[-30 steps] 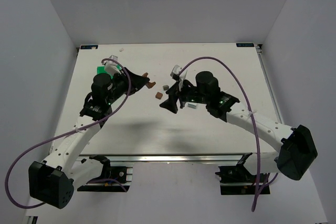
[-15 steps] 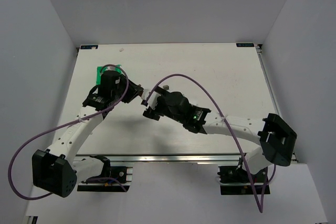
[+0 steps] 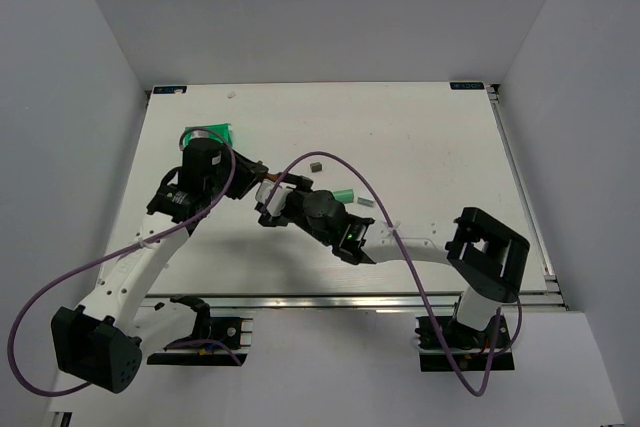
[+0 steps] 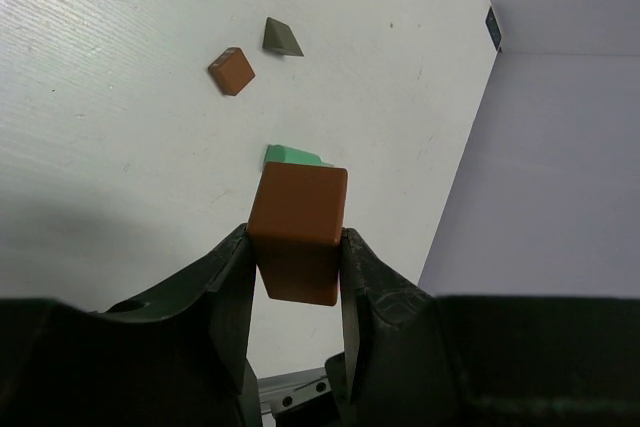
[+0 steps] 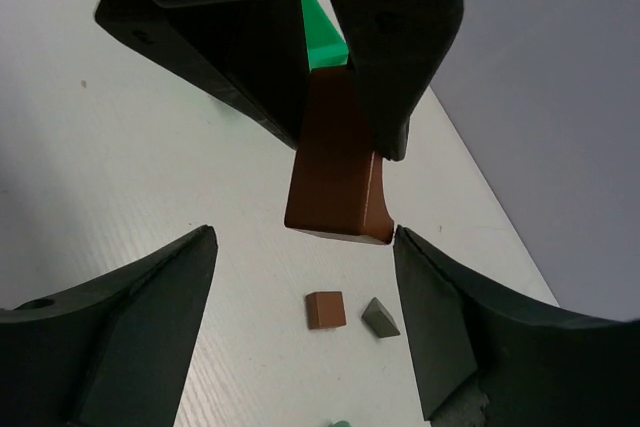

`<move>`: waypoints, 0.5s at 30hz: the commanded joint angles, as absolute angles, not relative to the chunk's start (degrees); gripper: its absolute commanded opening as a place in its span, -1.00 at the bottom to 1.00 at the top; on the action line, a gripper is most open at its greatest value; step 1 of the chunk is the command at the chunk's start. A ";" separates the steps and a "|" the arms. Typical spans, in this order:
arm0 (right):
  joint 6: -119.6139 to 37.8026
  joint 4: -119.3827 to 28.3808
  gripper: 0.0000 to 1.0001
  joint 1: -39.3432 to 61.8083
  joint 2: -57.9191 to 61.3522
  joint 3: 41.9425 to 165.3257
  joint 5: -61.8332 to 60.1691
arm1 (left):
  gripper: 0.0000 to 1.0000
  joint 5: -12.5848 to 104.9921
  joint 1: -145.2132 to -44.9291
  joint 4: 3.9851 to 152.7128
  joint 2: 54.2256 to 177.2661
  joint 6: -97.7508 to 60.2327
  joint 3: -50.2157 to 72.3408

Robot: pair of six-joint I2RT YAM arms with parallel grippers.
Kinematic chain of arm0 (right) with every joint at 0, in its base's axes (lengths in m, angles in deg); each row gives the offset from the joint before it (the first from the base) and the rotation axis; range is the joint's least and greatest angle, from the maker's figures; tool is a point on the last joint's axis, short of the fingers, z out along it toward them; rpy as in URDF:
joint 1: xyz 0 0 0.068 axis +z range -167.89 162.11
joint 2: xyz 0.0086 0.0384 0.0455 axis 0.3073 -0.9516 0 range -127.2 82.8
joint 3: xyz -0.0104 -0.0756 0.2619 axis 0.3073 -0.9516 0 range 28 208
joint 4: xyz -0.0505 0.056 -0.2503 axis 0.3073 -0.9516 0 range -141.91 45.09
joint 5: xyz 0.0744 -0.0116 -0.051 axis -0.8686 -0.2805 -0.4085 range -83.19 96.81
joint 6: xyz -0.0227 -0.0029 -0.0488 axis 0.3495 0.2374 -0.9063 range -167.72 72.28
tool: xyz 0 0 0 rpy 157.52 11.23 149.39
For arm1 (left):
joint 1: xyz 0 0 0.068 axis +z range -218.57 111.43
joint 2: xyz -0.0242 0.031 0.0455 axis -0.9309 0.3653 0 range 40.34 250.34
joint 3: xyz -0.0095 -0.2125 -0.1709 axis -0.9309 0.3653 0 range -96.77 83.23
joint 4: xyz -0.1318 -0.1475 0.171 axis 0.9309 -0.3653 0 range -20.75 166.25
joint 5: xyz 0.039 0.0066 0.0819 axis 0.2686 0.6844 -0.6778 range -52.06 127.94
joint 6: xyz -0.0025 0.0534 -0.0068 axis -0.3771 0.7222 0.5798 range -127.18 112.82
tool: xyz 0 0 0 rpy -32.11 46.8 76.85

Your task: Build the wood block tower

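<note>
No stacked tower shows; the blocks lie apart. My left gripper (image 4: 296,277) is shut on a large brown block (image 4: 296,232) and holds it above the table. It also shows in the top view (image 3: 262,181). My right gripper (image 5: 302,247) is open and empty, its fingers on either side just below that brown block (image 5: 335,162), not touching it. On the table lie a small brown cube (image 5: 324,309), a grey wedge (image 5: 379,317) and a mint green block (image 4: 295,156). The cube (image 4: 231,71) and wedge (image 4: 282,38) also show in the left wrist view.
A green plastic bin (image 3: 207,134) stands at the back left behind the left arm. In the top view a grey block (image 3: 316,163), a green block (image 3: 345,196) and a whitish block (image 3: 366,202) lie mid-table. The right arm's purple cable (image 3: 330,162) loops over them.
My right arm has swung left across the table, and its open gripper now sits right against the left gripper. The left gripper has stayed near the same spot.
</note>
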State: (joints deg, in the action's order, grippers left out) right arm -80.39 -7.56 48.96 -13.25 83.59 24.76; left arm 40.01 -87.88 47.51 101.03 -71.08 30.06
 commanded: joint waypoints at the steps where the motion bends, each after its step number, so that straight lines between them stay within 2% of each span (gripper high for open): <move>1: -81.91 1.67 0.52 49.43 -14.93 85.30 30.97 | -1.00 40.31 -88.00 47.42 99.67 -71.25 29.53; 3: -82.26 5.27 0.25 49.60 -15.11 83.99 31.94 | -1.00 40.75 -88.00 47.59 100.02 -71.25 29.71; 11: -81.91 9.32 0.01 49.52 -15.02 82.84 33.96 | -1.00 42.69 -88.00 48.91 100.72 -70.64 29.71; 15: -81.04 10.72 -0.27 49.52 -14.76 82.23 32.92 | -1.00 43.30 -88.00 49.53 100.89 -70.37 29.80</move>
